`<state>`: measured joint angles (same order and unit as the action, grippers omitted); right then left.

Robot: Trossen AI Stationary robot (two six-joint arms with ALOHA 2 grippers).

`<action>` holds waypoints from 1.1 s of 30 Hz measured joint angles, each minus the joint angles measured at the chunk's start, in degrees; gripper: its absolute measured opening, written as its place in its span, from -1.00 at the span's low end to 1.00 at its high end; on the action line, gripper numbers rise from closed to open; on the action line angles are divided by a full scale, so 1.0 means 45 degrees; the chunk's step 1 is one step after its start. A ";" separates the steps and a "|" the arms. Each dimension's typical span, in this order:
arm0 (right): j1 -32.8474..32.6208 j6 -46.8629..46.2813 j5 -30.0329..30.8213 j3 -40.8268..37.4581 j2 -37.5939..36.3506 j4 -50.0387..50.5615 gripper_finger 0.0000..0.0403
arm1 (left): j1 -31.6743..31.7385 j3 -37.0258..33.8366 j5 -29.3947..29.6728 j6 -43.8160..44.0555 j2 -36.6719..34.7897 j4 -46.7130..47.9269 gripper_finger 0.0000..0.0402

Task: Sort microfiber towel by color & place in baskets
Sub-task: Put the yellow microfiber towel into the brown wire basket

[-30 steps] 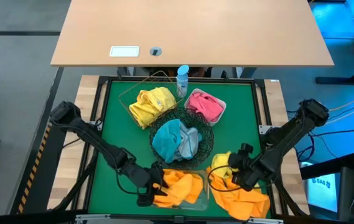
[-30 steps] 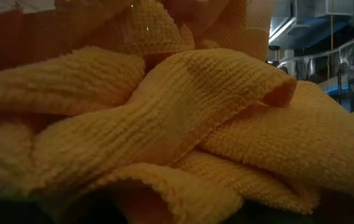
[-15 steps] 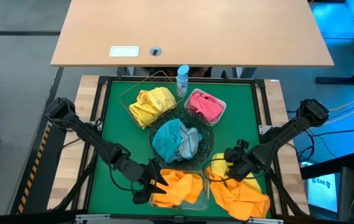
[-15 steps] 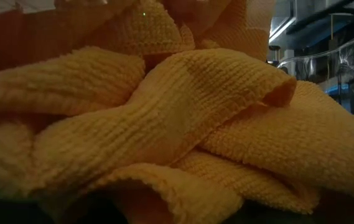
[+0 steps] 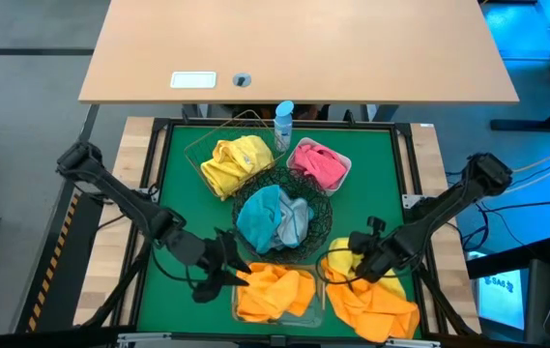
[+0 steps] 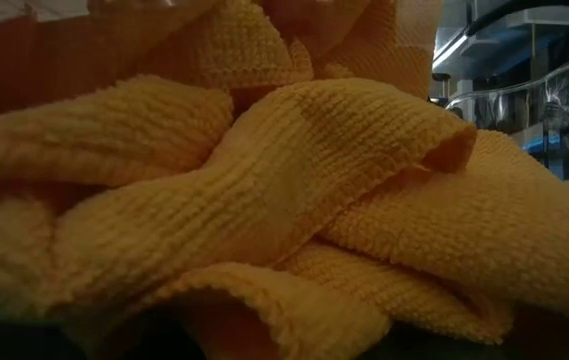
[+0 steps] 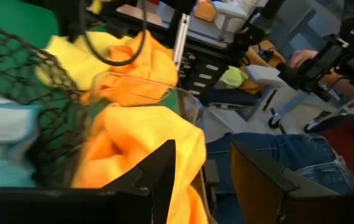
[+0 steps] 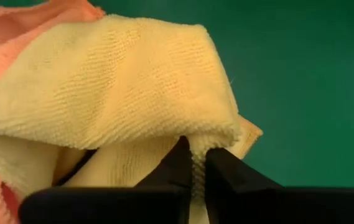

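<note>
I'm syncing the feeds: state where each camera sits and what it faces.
High: overhead, straight down on the green mat; both arms show.
Low: table level, against orange towels; no arm shows.
Left wrist: past the open left tool at the clear tub.
Right wrist: right tool pinching a yellow towel.
High and left wrist share the black wire bowl.

1. A large table with a plain light wooden top stands beyond the green work mat.
2. On this wooden top lie a small white rectangular label and a small round dark hole.
3. The floor around is grey and smooth.
4. A black metal frame borders the mat.
5. In the left wrist view, a person in blue jeans sits beside the table.
</note>
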<state>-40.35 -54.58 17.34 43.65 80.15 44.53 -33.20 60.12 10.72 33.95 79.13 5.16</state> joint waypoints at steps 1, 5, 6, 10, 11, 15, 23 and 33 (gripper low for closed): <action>0.0001 0.0001 0.0007 0.0100 -0.0089 0.0203 -0.87 | 0.0033 0.0000 0.0131 -0.0004 -0.0245 0.0271 -0.28; -0.0002 0.0014 0.0384 0.0874 -0.0492 0.1632 -0.97 | 0.0165 0.0000 0.0625 0.0001 -0.1323 0.1683 -0.28; -0.0002 0.0025 0.0614 0.1128 -0.0582 0.2094 -0.97 | 0.0213 0.0000 0.0783 -0.0007 -0.1605 0.1994 -0.28; -0.0002 0.0028 0.1626 0.2240 -0.0946 0.3982 -0.93 | 0.0359 0.0000 0.1450 -0.0009 -0.2672 0.3407 -0.28; -0.0002 0.0030 0.1885 0.2526 -0.1019 0.4425 -0.93 | 0.0363 0.0000 0.1654 -0.0012 -0.2904 0.3769 -0.28; -0.0002 0.0028 0.3139 0.3769 -0.1332 0.6029 -0.98 | 0.0358 0.0000 0.2526 -0.0297 -0.3435 0.5090 -0.28; 0.0284 0.0967 0.5797 0.6692 -0.1469 0.7503 -0.98 | 0.0353 -0.0492 0.2772 -0.1986 -0.3376 0.5845 -0.28; 0.3575 0.6423 0.6588 0.9389 -0.1469 0.5363 -0.98 | 0.0363 -0.2674 0.3476 -0.2038 -0.3434 0.3854 -0.28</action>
<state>-24.26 -25.68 46.98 85.90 73.54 68.66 -31.57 48.08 26.36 24.78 63.68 22.51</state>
